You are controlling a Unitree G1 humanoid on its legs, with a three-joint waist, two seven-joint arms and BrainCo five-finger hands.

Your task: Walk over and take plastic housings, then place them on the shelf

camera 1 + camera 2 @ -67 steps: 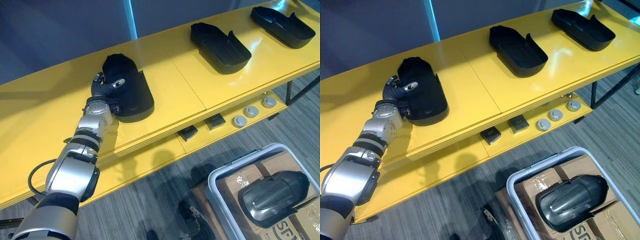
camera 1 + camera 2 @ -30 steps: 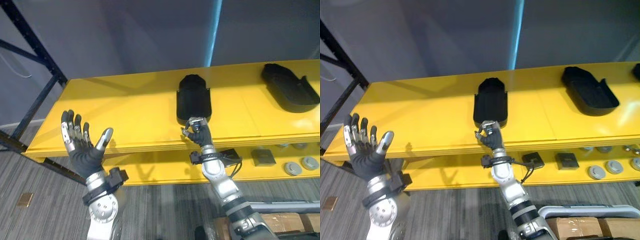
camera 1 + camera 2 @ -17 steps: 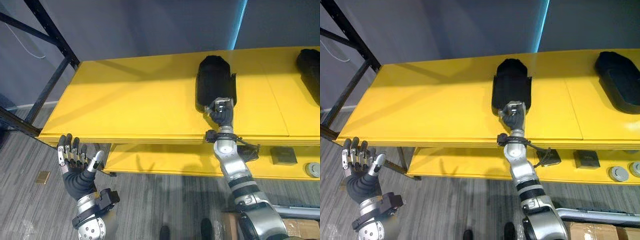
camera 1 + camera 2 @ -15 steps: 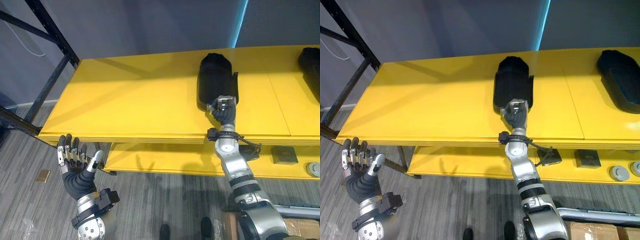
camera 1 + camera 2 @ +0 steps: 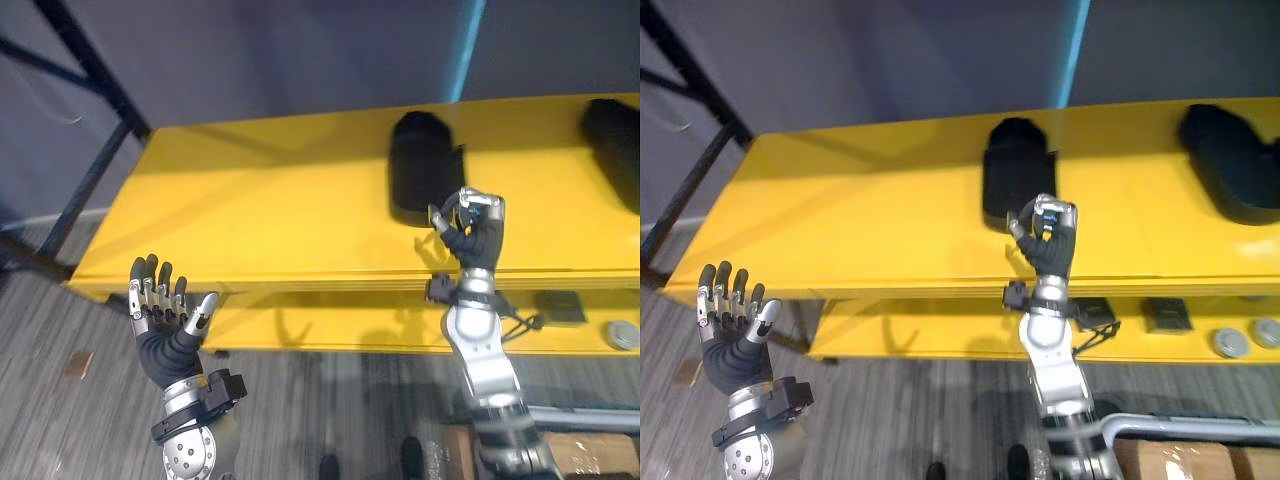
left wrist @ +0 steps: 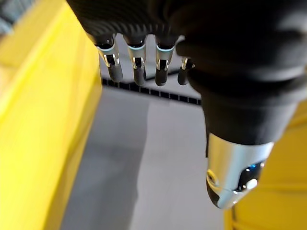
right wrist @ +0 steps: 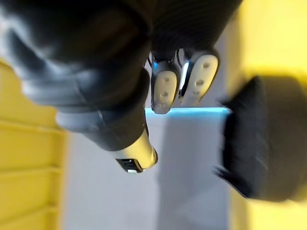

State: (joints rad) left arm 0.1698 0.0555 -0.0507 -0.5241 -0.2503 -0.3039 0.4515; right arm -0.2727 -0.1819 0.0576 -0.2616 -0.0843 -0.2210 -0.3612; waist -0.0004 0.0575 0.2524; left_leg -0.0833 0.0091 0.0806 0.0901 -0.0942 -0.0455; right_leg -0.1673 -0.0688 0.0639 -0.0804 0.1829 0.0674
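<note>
A black plastic housing point(image 5: 424, 168) lies on the yellow top shelf point(image 5: 260, 215), open side up. My right hand point(image 5: 470, 236) hovers just in front of the housing's near right corner. It is clear of the housing, with its fingers curled and nothing in them. In the right wrist view the housing point(image 7: 268, 139) stands apart from the curled fingers point(image 7: 163, 88). A second black housing point(image 5: 1230, 160) rests further right on the same shelf. My left hand point(image 5: 165, 320) is raised below the shelf's front edge, palm up, its fingers point(image 6: 136, 64) straight and empty.
The lower shelf carries small black blocks point(image 5: 560, 305) and grey discs point(image 5: 622, 333). A black rack post point(image 5: 90, 100) slants at the shelf's left end. A white bin rim point(image 5: 1180, 425) over cardboard boxes sits on the grey carpet at the lower right.
My right hand has come off the housing's near edge and pulled back a little toward me, its fingers loosening slightly. The housing stays on the shelf. The whole view has shifted.
</note>
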